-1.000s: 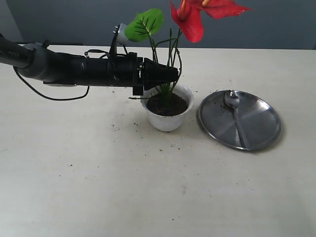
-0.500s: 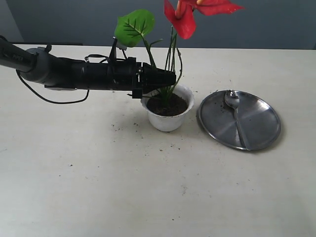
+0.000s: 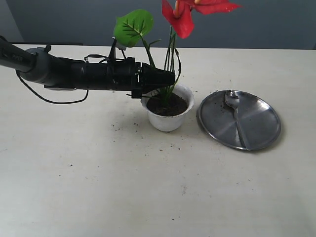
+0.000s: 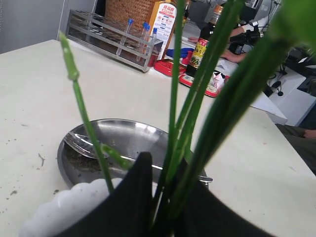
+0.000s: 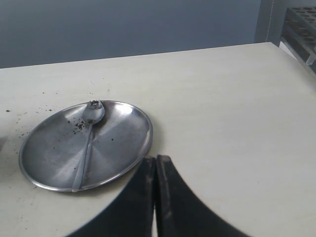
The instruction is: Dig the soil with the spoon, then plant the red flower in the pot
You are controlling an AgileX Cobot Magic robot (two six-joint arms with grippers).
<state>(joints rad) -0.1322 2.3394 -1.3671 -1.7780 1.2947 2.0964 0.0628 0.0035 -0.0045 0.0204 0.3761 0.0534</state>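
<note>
Left gripper (image 3: 172,78) around upright red flower (image 3: 180,22)

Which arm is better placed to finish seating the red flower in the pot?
Left. The left claw is shut on the red flower at its stems, just above the pot. The right claw is shut, empty, by the steel plate and spoon.

My left arm (image 3: 74,73) is a long matt black tube that turns grey at its far end, with a thin black cable (image 3: 61,103) looping beneath it. My left hand (image 3: 172,78) tapers to a blunt black wedge. My right hand (image 5: 156,163) has two black fingers (image 5: 170,197) with stepped outer sides.
</note>
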